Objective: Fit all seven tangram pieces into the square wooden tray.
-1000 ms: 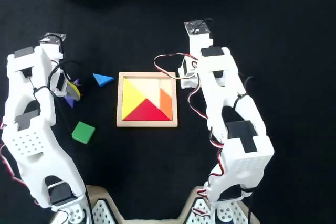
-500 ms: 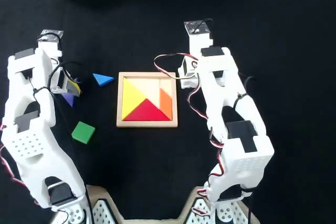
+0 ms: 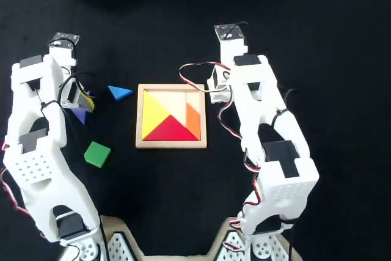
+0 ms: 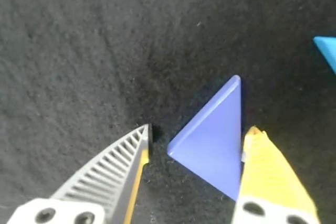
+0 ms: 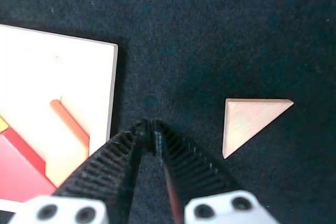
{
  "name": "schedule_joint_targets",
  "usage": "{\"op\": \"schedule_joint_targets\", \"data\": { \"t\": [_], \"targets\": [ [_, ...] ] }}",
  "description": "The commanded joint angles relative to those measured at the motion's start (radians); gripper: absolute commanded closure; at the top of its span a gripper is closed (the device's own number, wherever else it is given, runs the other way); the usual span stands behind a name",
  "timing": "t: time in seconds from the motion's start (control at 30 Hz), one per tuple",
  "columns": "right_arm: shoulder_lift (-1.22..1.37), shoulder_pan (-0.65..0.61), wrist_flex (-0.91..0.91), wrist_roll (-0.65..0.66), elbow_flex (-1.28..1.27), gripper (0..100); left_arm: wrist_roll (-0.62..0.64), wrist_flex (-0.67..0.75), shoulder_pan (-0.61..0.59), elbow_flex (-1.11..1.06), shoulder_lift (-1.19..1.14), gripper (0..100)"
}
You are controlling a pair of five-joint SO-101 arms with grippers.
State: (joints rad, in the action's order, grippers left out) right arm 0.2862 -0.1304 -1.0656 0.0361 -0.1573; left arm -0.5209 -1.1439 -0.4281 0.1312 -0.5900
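Spread over the purple triangle (image 3: pixel 80 116), the left claw (image 3: pixel 77 99) hung well apart from the tray (image 3: pixel 171 145). Its wrist view showed one jaw along the triangle's edge and the other near a corner, so closing might have spun the piece out. The right claw (image 5: pixel 152 129) sat clenched and empty beside the tray.

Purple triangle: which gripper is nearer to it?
Left. The left gripper is open astride the purple triangle; the right gripper is shut beside the tray, on its opposite side.

The tray (image 3: pixel 171 145) lies mid-tabletop (image 3: pixel 183 206) with pieces (image 3: pixel 174 130) in it, a triangle (image 3: pixel 120 92) and a square piece (image 3: pixel 96 154) to its left.
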Motion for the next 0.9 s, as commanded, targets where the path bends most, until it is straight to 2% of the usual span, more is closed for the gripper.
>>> {"op": "schedule_joint_targets", "data": {
  "t": [0.0, 0.23, 0.63, 0.87],
  "targets": [
    [-0.004, -0.006, 0.008, 0.011, 0.048, 98.7, -0.008, -0.055, 0.024, 0.048, -0.02, 72],
    [-0.004, -0.006, 0.008, 0.011, 0.048, 98.7, -0.008, -0.061, 0.024, 0.07, -0.04, 85],
    [-0.008, -0.003, 0.008, 0.011, 0.048, 98.7, -0.009, -0.063, 0.025, 0.077, -0.021, 84],
    [-0.013, 0.003, 0.008, 0.011, 0.054, 98.7, -0.031, -0.213, 0.047, 0.182, 0.124, 84]
  ]
}}
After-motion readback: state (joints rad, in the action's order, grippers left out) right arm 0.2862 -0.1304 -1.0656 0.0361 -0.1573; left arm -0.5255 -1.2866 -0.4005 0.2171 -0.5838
